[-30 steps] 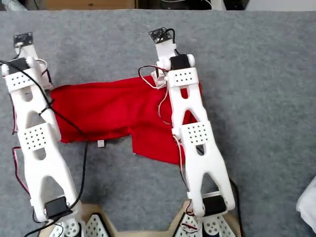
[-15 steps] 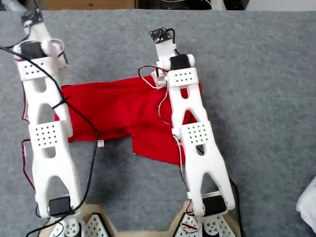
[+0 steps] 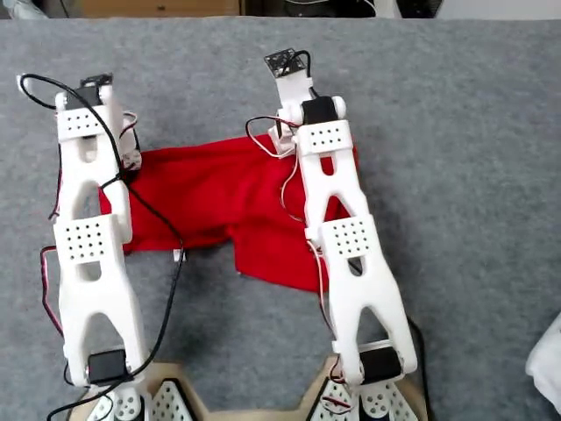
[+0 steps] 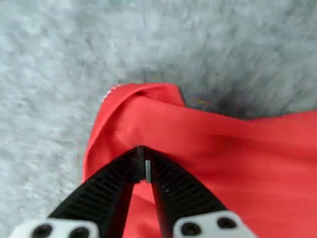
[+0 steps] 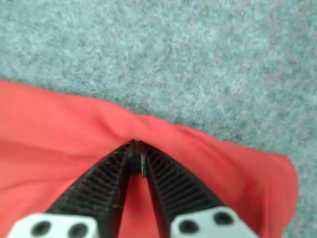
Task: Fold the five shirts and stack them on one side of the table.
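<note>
A red shirt [image 3: 210, 193] lies spread on the grey table cover [image 3: 456, 175] between the two arms. My left gripper [image 3: 131, 160] is at the shirt's left end. In the left wrist view it [image 4: 143, 166] is shut with its tips over the red cloth [image 4: 223, 139], holding none of it. My right gripper [image 3: 280, 133] is at the shirt's far edge near the middle. Its own view shows it [image 5: 140, 159] shut on a pinched ridge of the shirt [image 5: 59, 124], with bare grey cover beyond.
A small white tag [image 3: 179, 255] lies on the cover just in front of the shirt. Something white and cloth-like [image 3: 548, 360] pokes in at the right edge. Bare grey cover stretches to the right and behind the shirt.
The left arm swung away from the far left, out and then in toward the right. The shirt's left end has stayed about where it was. The right arm has not moved.
</note>
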You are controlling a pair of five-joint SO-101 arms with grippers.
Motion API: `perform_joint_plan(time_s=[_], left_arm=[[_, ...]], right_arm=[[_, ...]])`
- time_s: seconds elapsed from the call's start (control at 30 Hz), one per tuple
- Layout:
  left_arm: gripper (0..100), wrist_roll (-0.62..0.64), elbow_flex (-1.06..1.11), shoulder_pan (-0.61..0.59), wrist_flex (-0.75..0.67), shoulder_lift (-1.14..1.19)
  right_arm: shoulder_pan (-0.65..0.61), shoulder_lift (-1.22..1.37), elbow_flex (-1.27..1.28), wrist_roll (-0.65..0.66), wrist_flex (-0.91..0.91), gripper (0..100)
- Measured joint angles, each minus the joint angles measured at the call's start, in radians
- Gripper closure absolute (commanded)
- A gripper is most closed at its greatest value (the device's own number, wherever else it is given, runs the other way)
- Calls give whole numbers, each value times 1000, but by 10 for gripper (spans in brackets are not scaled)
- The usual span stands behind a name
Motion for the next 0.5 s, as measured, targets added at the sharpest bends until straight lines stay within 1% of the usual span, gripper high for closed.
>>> perform_joint_plan(time_s=[0.1,0.27,0.37,0.5], left_arm=[[979,-23,2,-58,-23,0],[979,-63,-2,-196,-37,0],[979,-81,-35,-278,-38,2],[979,-107,-84,-347,-38,2]], right_arm=[[0,0,0,0,0,993],[0,0,0,0,-2,993],[0,0,0,0,-2,993],[0,0,0,0,-2,993]])
